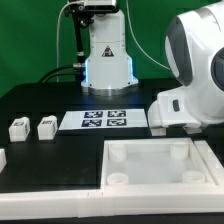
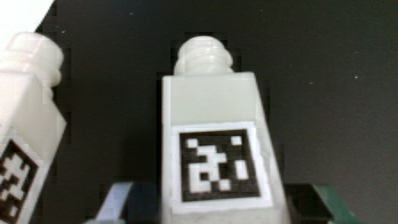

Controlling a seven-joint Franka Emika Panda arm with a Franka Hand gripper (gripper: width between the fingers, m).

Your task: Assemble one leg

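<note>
Wrist view: gripper [image 2: 217, 203] is straddling the leg [image 2: 214, 120], one finger [image 2: 125, 200] on each long side, just below the tag [image 2: 219, 163]. The leg lies on the black table [image 2: 320, 60] with its rounded peg end pointing away from the camera. Tag face is up, so the flat sides are what the fingers meet, which suits a square pinch.

Jaws: set only a little wider than the leg. The bottom edge is blurred, so I cannot tell whether the pads are touching or a hair off. Probably at the grasp step, not confirmed as gripped.

Second leg [image 2: 27, 100] lies just beside it, roughly parallel and not touching. That is tight for the near finger, so the risk is nudging it on closing or lifting.

Exterior view: the gripper is hidden behind the arm [image 1: 195, 70] on that view's right, so only this leg's near end is visible there. Two other legs [image 1: 18, 127] [image 1: 45, 126] sit near each other at the left, clear of the marker board [image 1: 105, 121]. Panel [image 1: 110, 170] is in front with its sockets facing up and unfilled, ready to take a peg. Nothing is mounted yet.
</note>
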